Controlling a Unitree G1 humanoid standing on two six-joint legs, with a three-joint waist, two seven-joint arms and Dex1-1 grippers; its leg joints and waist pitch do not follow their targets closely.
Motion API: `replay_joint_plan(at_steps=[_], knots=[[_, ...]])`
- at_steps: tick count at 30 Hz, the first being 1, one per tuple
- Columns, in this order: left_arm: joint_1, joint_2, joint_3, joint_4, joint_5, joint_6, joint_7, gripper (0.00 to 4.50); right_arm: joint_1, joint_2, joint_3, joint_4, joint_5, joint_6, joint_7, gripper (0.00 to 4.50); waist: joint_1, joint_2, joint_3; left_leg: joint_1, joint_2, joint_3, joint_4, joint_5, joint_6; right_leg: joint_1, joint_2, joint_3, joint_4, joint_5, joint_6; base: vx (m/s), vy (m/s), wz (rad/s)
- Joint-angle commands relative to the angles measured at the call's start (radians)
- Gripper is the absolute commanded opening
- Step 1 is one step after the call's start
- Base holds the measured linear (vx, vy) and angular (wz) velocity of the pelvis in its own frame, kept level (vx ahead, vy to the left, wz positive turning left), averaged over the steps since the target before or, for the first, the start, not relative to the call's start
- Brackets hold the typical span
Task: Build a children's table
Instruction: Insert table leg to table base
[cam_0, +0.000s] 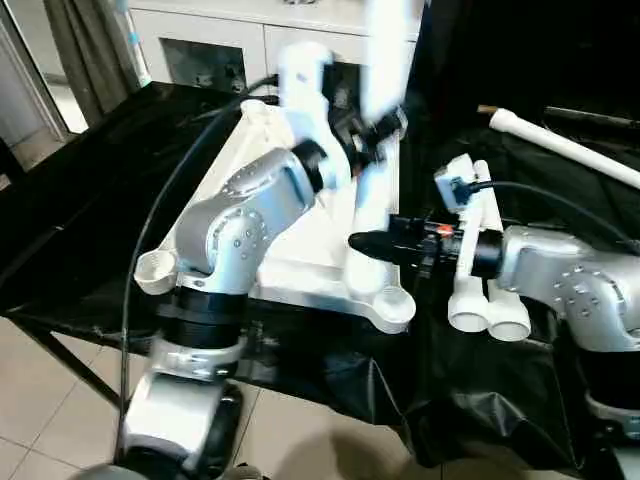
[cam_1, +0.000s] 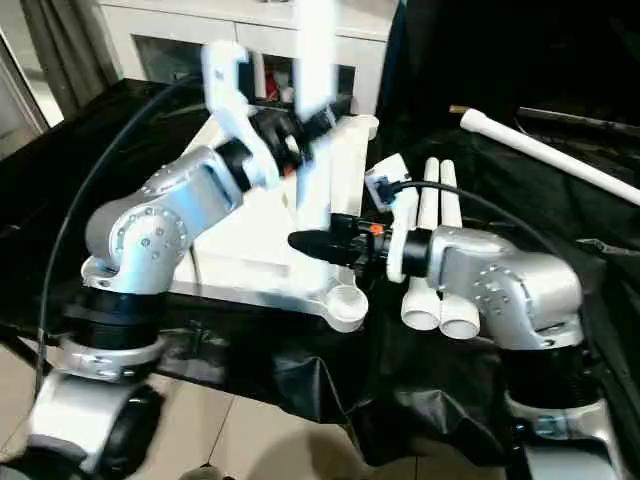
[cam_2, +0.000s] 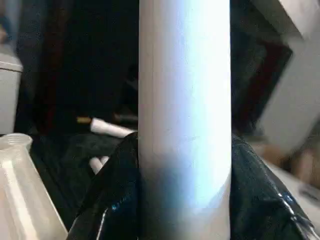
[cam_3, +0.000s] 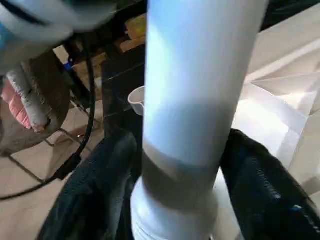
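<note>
Tabletop (cam_0: 310, 255), white plastic, is lying underside-up on a black-draped work surface (cam_0: 90, 230), its round corner sockets facing upward; the near right socket (cam_0: 394, 305) is standing empty. One leg (cam_0: 385, 130), white and tubular, is standing roughly upright over the tabletop's right side, blurred in the head views. Left gripper (cam_0: 372, 135) is clasping this leg partway up, its black fingers (cam_2: 107, 200) pressing both sides of the tube. Right gripper (cam_0: 375, 243) is bracketing the same leg lower down, just above its flared end; its fingers (cam_3: 100, 185) are flanking the tube, though whether they are gripping or merely guiding cannot be told. Two spare legs (cam_0: 478, 275) are lying side by side just right of the tabletop; a fourth leg (cam_0: 560, 145) is lying well apart at far right. Left forearm is reaching up and across the tabletop, wrist bent; right forearm is reaching leftward, nearly level. Advice for seating: the leg wants keeping vertical and square over its socket, the lower gripper steadying the base while the upper one presses straight down.
</note>
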Motion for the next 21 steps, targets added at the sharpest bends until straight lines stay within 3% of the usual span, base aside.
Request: replay_joint_plan(at_steps=[1, 6, 10, 21], knots=[[0.005, 0.005, -0.029, -0.035, -0.009, 0.024, -0.048, 1.8, -0.018, -0.023, 0.009, -0.031, 0.021, 0.002, 0.039, 3.17, 0.002, -0.013, -0.078, -0.009, 0.012, -0.002, -0.061, -0.033, 0.032, 0.075, -0.065, 0.052, -0.076, -0.268, -0.065, 0.0, 0.0, 0.0], [-0.003, 0.0, -0.019, -0.035, -0.045, 0.038, -0.077, 1.8, -0.016, -0.058, 0.031, -0.048, 0.038, 0.017, 0.097, 3.22, 0.002, -0.016, -0.079, -0.011, 0.012, -0.001, -0.06, -0.027, 0.035, 0.078, -0.066, 0.053, -0.07, -0.237, -0.091, 0.0, 0.0, 0.0], [-0.005, -0.016, 0.004, -0.03, -0.067, 0.036, -0.072, 1.8, -0.007, -0.067, 0.046, -0.052, 0.035, 0.019, 0.115, 3.22, 0.0, -0.022, -0.077, -0.011, 0.01, 0.001, -0.059, -0.037, 0.038, 0.078, -0.065, 0.051, -0.076, -0.277, -0.081, 0.0, 0.0, 0.0], [-0.007, -0.024, 0.039, -0.029, -0.094, 0.041, -0.066, 1.8, 0.002, -0.056, 0.06, -0.028, 0.024, 0.008, 0.122, 3.22, 0.002, -0.021, -0.078, -0.011, 0.011, 0.0, -0.059, -0.022, 0.043, 0.075, -0.064, 0.051, -0.076, -0.282, -0.068, 0.0, 0.0, 0.0]])
